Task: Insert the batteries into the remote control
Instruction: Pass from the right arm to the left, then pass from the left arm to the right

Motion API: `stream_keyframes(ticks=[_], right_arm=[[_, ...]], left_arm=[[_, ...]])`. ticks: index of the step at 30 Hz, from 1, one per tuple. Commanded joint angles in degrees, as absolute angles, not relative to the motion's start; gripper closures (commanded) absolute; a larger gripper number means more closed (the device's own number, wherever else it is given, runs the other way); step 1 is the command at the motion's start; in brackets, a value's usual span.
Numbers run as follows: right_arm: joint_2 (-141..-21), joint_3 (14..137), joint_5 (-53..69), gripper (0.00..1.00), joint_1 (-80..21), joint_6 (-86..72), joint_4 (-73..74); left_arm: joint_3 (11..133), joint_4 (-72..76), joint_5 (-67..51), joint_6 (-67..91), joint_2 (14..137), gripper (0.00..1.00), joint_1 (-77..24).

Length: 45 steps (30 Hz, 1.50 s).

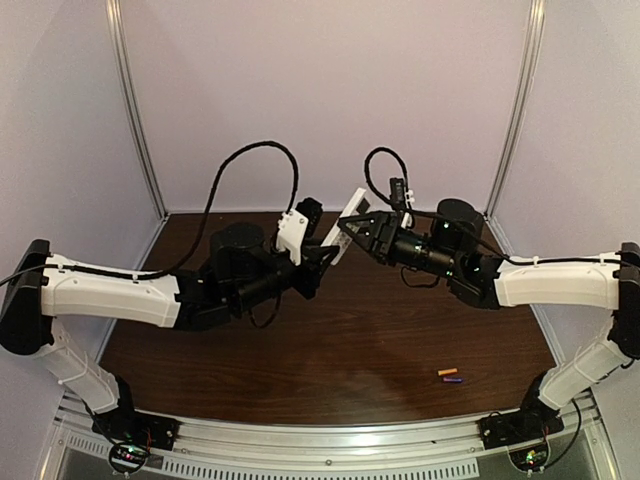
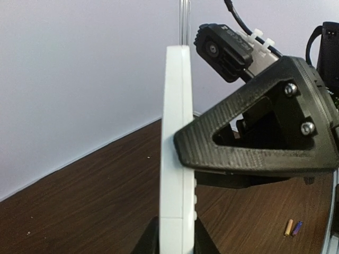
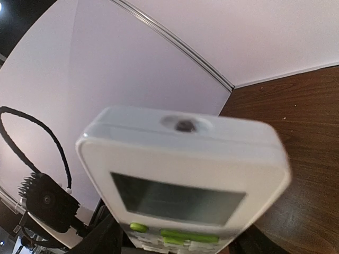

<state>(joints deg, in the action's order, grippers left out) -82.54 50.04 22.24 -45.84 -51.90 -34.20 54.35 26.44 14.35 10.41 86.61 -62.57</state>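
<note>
Two robot arms meet above the middle of a dark wooden bench [image 1: 330, 350], sharing a grip on a white remote control [image 1: 356, 208] held clear of the surface.

The left claw [image 1: 328, 250] is narrowed onto the lower end of the remote, and the left wrist view shows its dark fingers [image 2: 151, 241] pressed against both flat faces of the slab. In that view the remote [image 2: 177, 159] stands upright and edge-on.

The right claw [image 1: 352, 230] holds the remote further up, its jaws set fairly wide across the body. One black triangular finger [image 2: 254, 148] lies against the side edge nearest the left wrist camera.

From the right wrist, the button face of the remote [image 3: 180, 174] fills the frame, with its dark grey display window uppermost, green buttons just below it and a small dark lens in the top end.

The two batteries lie well apart from the remote, near the bench's front right corner. The orange battery [image 1: 447, 372] and the purple battery [image 1: 452, 380] rest just beside each other, roughly parallel, and neither claw is near them. Both also show low in the left wrist view, the orange one [image 2: 288, 227] to the left of the purple one [image 2: 297, 228].
</note>
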Motion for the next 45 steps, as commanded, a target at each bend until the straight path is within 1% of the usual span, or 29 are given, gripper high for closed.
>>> stream_keyframes(ticks=[1,2,5,7,10,14,23,26,30,33,39,45], right_arm=[[-78.4,49.6,23.7,0.21,-46.4,-51.9,-29.2],[-77.7,49.9,23.0,0.15,-46.3,-51.8,-27.2],[-75.1,51.0,20.4,0.01,-45.9,-51.3,-19.8],[-73.2,51.4,18.9,0.0,-45.3,-51.5,-14.4],[-71.4,51.7,17.9,0.0,-44.5,-53.2,-10.1],[-71.2,53.4,17.8,0.0,-43.0,-56.1,-4.2],[-75.0,58.1,23.1,0.0,-42.5,-58.7,-0.9],[-76.2,58.0,24.7,0.05,-42.5,-60.2,-1.8],[-76.4,57.0,25.5,0.18,-42.4,-62.6,-4.6],[-76.1,56.3,25.4,0.25,-41.9,-63.7,-4.8],[-75.4,53.0,27.2,0.51,-40.8,-68.0,-8.7],[-75.5,52.1,27.9,0.61,-40.7,-68.7,-9.2]], left_arm=[[56.1,27.5,18.5,5.2,86.3,0.84,-61.3],[56.1,26.9,19.1,3.8,86.1,0.86,-61.2],[55.9,25.4,22.2,-0.3,85.6,0.91,-61.3],[55.5,24.9,24.0,-3.8,85.4,0.93,-61.3],[54.5,25.1,26.9,-7.9,85.2,0.93,-61.4],[52.4,29.1,32.1,-17.2,85.5,0.93,-63.6],[50.3,40.0,40.6,-36.1,89.8,0.95,-69.7],[49.8,44.0,41.9,-41.5,91.5,0.95,-71.5],[49.9,49.6,44.9,-48.0,94.4,0.95,-73.4],[49.4,54.5,46.5,-52.9,95.9,0.95,-74.6],[49.1,61.2,48.9,-60.2,98.4,0.96,-75.4],[49.0,66.2,50.3,-66.4,100.7,0.95,-76.0]])
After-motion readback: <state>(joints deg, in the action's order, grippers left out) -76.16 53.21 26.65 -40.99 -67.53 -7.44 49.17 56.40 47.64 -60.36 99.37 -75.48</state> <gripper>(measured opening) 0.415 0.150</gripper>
